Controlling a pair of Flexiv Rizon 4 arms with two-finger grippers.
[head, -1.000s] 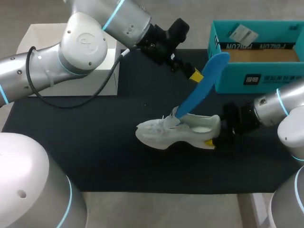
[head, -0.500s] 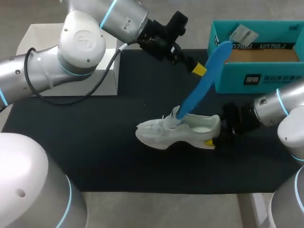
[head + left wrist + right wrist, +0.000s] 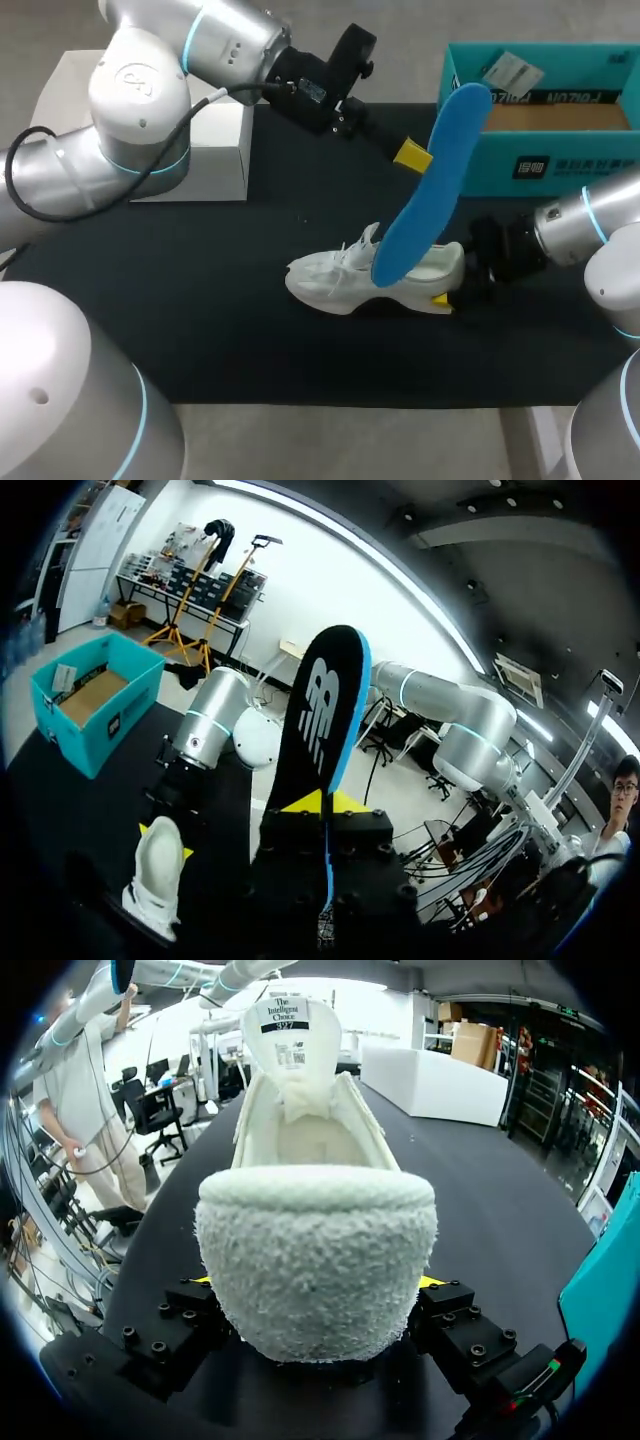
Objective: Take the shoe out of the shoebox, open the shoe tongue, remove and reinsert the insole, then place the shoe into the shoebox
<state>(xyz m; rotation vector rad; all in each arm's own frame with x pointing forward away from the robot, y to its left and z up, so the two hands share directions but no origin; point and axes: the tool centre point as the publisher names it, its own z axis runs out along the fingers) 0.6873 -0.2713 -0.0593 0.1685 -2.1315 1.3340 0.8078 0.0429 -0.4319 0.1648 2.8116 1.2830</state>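
Observation:
A white shoe lies on its sole on the black mat, toe towards my left. My right gripper is shut on its fuzzy heel, one finger on each side. The tongue stands up, leaving the shoe's mouth wide. My left gripper is shut on the blue insole, held steeply in the air above the shoe. In the left wrist view the insole shows its dark underside and rises from between the yellow tips of the left gripper. The teal shoebox stands at the back right.
A white box stands at the back left, under my left arm. A small card lies inside the shoebox. The black mat has free room in front of and to the left of the shoe.
My left gripper has lifted and turned the insole. Its lower end has come out of the shoe and now hangs in front of it. The right arm and shoe have kept still.

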